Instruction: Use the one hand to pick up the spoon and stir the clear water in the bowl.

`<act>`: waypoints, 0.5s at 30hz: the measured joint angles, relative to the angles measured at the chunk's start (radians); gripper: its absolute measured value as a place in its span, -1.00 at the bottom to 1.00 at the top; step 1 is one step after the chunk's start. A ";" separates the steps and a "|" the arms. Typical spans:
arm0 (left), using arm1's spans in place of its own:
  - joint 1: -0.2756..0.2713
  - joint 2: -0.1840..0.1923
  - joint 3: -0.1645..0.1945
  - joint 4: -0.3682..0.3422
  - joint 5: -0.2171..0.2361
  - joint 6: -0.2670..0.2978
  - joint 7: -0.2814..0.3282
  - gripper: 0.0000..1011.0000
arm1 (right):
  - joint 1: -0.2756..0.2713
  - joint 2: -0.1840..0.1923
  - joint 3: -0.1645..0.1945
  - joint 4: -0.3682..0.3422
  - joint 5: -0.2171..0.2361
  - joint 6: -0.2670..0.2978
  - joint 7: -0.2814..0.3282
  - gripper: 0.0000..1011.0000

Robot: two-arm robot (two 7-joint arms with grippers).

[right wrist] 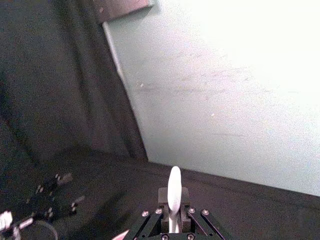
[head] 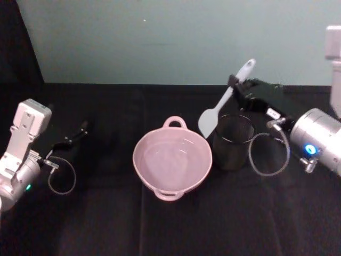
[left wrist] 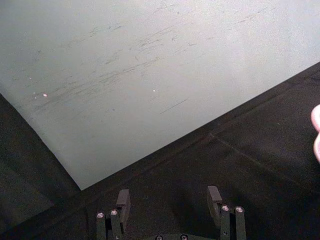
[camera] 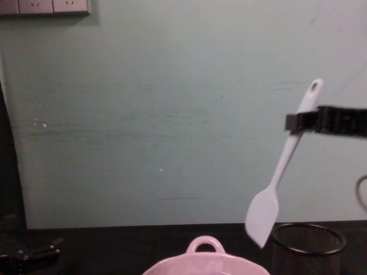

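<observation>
My right gripper (head: pixel 233 82) is shut on the upper handle of the white spoon (head: pixel 224 102), holding it in the air. In the chest view the spoon (camera: pixel 281 166) hangs tilted, its flat blade down and to the left, above the gap between the pink bowl (camera: pixel 200 262) and the black mesh cup (camera: pixel 307 243). The right wrist view has the spoon handle (right wrist: pixel 174 192) pinched between the fingers. The pink bowl (head: pixel 143 162) with clear water sits mid-table. My left gripper (left wrist: pixel 170 200) is open and idle at the table's left, with its fingers (head: pixel 80 130) well left of the bowl.
The black wire-mesh cup (head: pixel 233 141) stands just right of the bowl, below the raised spoon. A black cloth covers the table, and a pale green wall (head: pixel 176 37) rises behind it. Cable loops (head: pixel 269 154) hang from both wrists.
</observation>
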 joint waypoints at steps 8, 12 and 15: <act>0.000 0.000 0.000 0.000 0.000 0.000 0.000 1.00 | -0.020 -0.016 0.100 -0.039 0.088 0.032 -0.063 -0.75; 0.000 0.000 0.000 0.000 0.000 0.000 0.000 1.00 | -0.020 -0.029 0.132 -0.034 0.128 0.050 -0.089 -0.75; 0.000 0.000 0.000 0.000 0.000 0.000 0.000 1.00 | -0.012 -0.038 0.143 -0.015 0.155 0.065 -0.105 -0.75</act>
